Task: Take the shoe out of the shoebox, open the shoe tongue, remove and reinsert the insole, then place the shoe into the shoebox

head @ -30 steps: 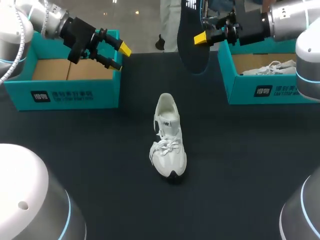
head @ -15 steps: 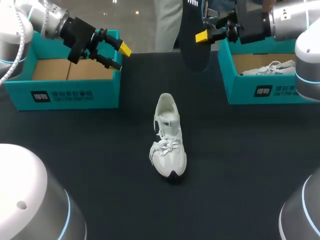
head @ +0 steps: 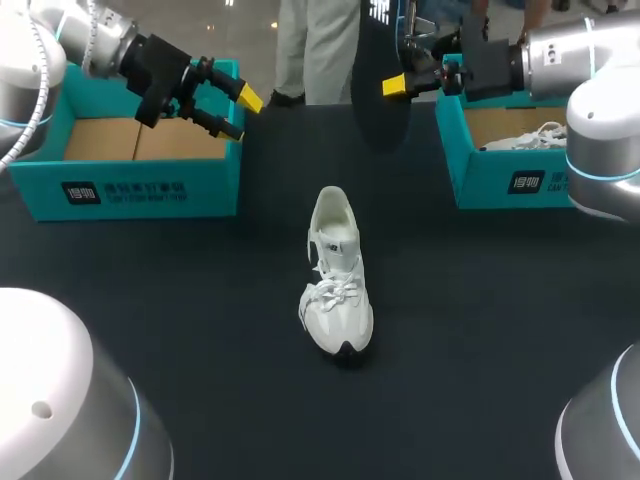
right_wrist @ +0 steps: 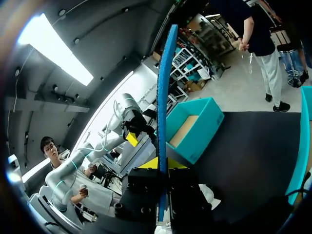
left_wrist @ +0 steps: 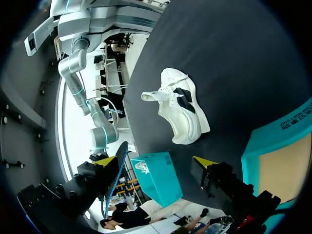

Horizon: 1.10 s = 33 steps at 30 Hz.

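While my right gripper (head: 400,78) clamps the insole (head: 376,110) aloft beyond the white sneaker (head: 338,285), presumably for reinsertion, my left gripper (head: 240,113) hangs open.

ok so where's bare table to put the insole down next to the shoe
Bare table lies either side of the shoe, toward the left shoebox and toward the right shoebox, plus the strip before its toe. The far middle is crowded: the insole hangs there in the right end effector, the left end effector open nearby.
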Each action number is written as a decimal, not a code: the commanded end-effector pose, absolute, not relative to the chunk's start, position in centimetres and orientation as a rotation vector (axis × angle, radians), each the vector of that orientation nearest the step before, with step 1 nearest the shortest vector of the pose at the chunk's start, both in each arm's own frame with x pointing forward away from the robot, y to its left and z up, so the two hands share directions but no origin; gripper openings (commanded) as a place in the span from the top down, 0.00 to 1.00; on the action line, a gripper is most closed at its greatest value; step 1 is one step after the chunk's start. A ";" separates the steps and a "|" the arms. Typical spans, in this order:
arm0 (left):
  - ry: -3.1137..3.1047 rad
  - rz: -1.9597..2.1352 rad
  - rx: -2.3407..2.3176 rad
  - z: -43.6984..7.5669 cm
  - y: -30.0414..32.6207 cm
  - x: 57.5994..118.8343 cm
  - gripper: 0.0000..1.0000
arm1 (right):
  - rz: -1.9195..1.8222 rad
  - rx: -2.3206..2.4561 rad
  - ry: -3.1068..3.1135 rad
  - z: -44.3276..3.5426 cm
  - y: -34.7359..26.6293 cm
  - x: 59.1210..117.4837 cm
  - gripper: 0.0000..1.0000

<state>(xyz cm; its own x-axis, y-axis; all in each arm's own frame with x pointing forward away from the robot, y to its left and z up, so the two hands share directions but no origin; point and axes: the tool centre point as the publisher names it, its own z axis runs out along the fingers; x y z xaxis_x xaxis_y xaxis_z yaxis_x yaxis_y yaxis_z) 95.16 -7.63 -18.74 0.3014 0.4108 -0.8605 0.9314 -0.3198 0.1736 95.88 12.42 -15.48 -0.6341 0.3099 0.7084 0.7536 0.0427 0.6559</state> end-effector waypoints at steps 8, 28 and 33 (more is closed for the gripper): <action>1.198 -0.946 1.876 -18.7 -7.6 95.1 0.00 | -1.650 -1.059 -1.935 -16.4 13.0 96.1 1.00; 1.198 -0.946 1.876 -18.7 -7.6 95.1 0.00 | -1.681 -1.034 -2.089 -19.5 15.9 97.5 1.00; 1.198 -0.946 1.876 -18.7 -7.6 95.1 0.00 | -1.685 -0.970 -2.098 -21.3 16.5 96.8 1.00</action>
